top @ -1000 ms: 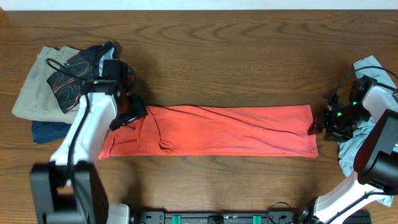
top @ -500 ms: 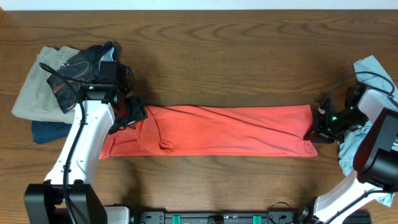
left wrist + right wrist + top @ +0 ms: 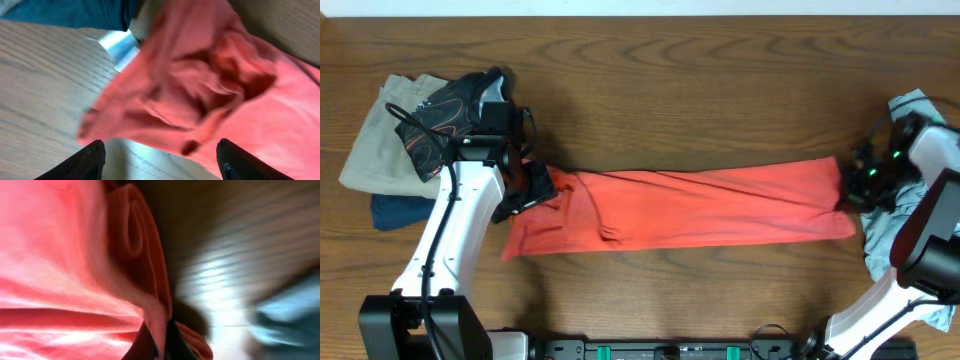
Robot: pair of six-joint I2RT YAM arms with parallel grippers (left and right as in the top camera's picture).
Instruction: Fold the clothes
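Note:
The coral-red shirt [image 3: 690, 208] lies as a long folded strip across the table, slightly slanted. My right gripper [image 3: 847, 192] is shut on its right end; in the right wrist view the fabric [image 3: 75, 255] is pinched between the closed jaws of the gripper [image 3: 162, 342]. My left gripper [image 3: 533, 188] hovers open over the strip's left end. In the left wrist view its gripper [image 3: 160, 162] has bare wood and the red cloth's edge between the fingertips [image 3: 92, 159], and the crumpled part is just beyond. A pale blue-grey shirt [image 3: 882, 243] lies under the right arm.
A heap of other garments sits at the far left: a beige one [image 3: 375, 140], a black one with orange pattern [image 3: 440, 120] and a dark blue one [image 3: 395, 212]. The table's front rail [image 3: 670, 350] runs along the bottom.
The right gripper has shut on the shirt's right end and drawn it rightward and back. The whole strip slid right, and its left end moved away from the heap.

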